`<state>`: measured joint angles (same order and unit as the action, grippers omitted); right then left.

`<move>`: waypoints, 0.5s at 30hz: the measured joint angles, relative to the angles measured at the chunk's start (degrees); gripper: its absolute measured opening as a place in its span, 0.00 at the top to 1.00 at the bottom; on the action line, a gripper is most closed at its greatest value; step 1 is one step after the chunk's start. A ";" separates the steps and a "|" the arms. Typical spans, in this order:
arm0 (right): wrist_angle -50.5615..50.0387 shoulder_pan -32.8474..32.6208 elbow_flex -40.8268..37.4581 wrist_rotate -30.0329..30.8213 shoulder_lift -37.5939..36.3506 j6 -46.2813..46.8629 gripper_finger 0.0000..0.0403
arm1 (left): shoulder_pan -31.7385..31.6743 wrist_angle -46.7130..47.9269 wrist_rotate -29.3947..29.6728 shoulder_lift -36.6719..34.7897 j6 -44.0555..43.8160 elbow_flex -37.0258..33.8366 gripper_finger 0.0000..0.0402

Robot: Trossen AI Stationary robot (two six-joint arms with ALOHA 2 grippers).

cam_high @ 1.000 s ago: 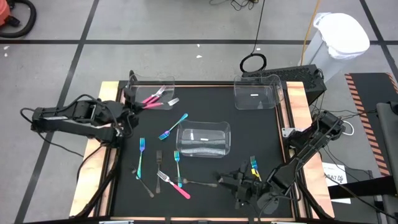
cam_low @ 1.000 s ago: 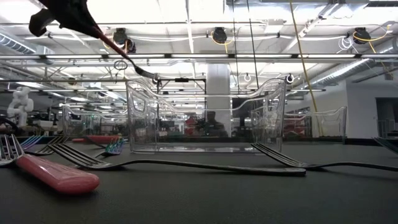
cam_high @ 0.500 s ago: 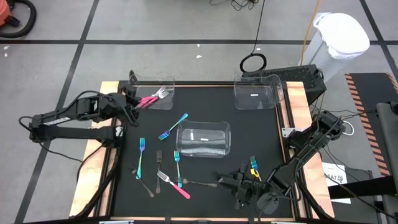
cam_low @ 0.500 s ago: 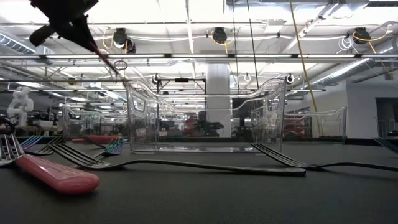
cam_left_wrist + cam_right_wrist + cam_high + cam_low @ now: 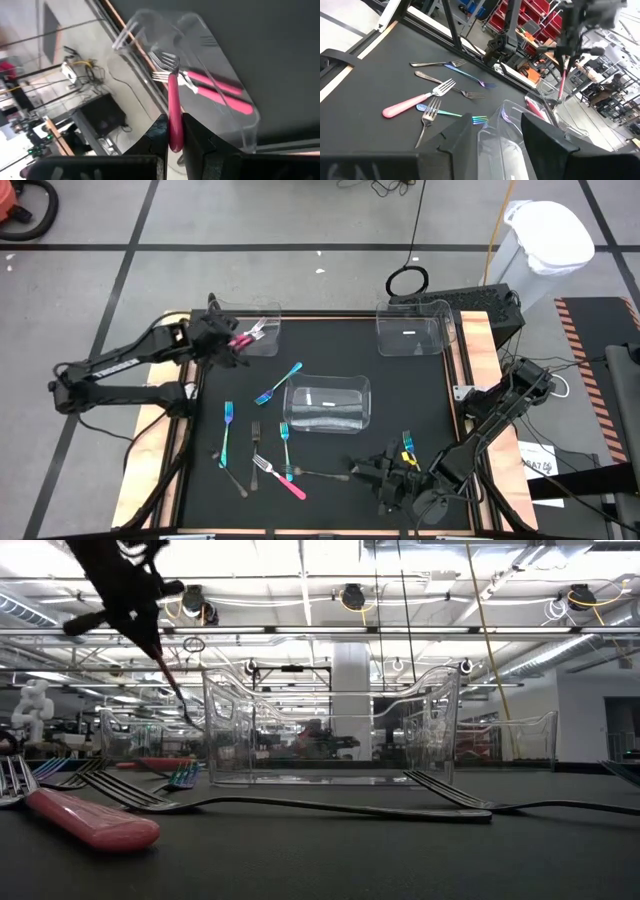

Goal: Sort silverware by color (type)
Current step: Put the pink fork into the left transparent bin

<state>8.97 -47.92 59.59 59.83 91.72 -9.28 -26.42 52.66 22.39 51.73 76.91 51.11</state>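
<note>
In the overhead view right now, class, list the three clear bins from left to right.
Clear plastic bin holding pink-handled forks → clear plastic bin lying mid-table → empty-looking clear plastic bin at the far right corner.

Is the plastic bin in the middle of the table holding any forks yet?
No, in the high view the middle bin holds no cutlery, while the blue forks lie outside it.

high view: set overhead, aimed straight down; the whole table (image 5: pixel 420 395) and both arms are taken in.
low view: set at table-top level, aimed across toward the room; the near cutlery is seen close.
left wrist view: carried on the left arm, close above the corner bin (image 5: pixel 200 75).
right wrist view: carried on the right arm, aimed across the table.
shared: the corner bin is seen in all four.
</note>
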 joint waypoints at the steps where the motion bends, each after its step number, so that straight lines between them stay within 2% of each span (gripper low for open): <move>1: 0.00 -0.01 0.00 0.00 0.00 -0.05 0.59 | -0.85 -1.16 -0.52 0.97 0.88 0.00 0.93; 7: 0.00 -0.02 0.00 0.02 0.00 -0.20 0.59 | -4.88 -6.62 -6.35 5.41 3.40 0.00 0.93; 15: 0.00 -0.02 0.00 0.04 0.00 -0.02 0.59 | -8.59 -8.83 -6.43 12.08 3.02 0.00 0.92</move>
<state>8.97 -47.94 59.59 59.88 91.72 -9.30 -35.01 43.84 15.96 63.81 79.93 51.11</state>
